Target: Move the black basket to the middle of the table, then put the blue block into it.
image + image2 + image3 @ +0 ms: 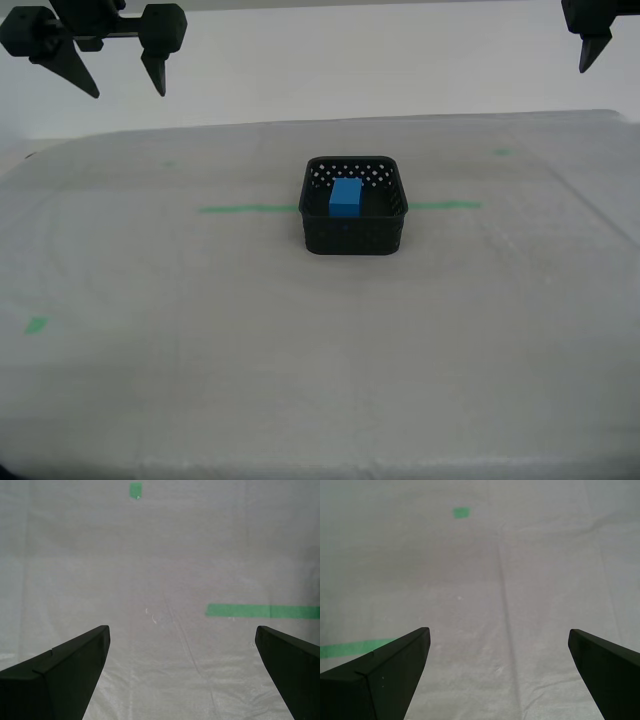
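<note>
The black basket [354,234] stands at the middle of the table [300,360], on the long green tape line [245,209]. The blue block [345,197] lies inside it. My second gripper [128,92] hangs open high at the exterior view's upper left, far from the basket. Its wrist view shows open fingers [182,628] over bare cover and an end of the green line [260,611]. My first gripper [610,50] is at the exterior view's upper right, partly cut off. It is open [499,630] over bare cover. Neither wrist view shows the basket or the block.
Small green tape marks lie on the cover: one [37,325] near the exterior view's left edge, one [168,163] at the far left, one [500,152] at the far right. The table's far edge meets a pale wall.
</note>
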`<state>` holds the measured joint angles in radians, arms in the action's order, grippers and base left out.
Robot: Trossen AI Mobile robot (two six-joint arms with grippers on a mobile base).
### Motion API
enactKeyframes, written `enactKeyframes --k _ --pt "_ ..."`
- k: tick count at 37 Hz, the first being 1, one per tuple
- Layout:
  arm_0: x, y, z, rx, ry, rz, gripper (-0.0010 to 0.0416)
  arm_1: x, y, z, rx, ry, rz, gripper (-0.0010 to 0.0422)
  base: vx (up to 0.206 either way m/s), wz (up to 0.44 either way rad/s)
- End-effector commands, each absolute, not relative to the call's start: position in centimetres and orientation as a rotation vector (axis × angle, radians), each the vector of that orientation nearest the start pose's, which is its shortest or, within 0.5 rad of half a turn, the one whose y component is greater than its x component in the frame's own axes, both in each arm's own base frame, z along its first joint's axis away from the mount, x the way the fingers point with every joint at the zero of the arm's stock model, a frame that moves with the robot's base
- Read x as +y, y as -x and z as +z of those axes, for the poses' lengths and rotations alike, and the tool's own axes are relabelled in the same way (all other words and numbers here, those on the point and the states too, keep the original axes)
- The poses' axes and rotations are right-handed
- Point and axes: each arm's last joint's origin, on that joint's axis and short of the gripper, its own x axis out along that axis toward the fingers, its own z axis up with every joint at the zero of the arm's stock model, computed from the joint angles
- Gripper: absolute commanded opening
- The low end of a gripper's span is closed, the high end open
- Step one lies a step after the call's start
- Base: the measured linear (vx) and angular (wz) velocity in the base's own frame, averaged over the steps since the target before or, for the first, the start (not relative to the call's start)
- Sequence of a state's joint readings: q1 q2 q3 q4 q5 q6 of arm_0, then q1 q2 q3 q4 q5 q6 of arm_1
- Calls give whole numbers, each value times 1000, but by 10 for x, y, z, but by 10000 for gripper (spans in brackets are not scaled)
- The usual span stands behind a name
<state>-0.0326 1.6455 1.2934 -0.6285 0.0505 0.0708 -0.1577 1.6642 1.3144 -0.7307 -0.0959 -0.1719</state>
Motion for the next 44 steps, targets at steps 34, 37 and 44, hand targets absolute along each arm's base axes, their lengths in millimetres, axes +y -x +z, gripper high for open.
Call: enactKeyframes --k 34,37,44 --pt "-12 -344 258 977 -54 -111 387 -51 -337 254 1071 15 33 400 0 0" --pt "-12 -344 258 977 -54 -111 387 -51 -337 254 1071 15 33 400 0 0" --pt "-12 -344 258 977 -54 -111 387 -51 -337 254 1071 15 33 400 0 0"
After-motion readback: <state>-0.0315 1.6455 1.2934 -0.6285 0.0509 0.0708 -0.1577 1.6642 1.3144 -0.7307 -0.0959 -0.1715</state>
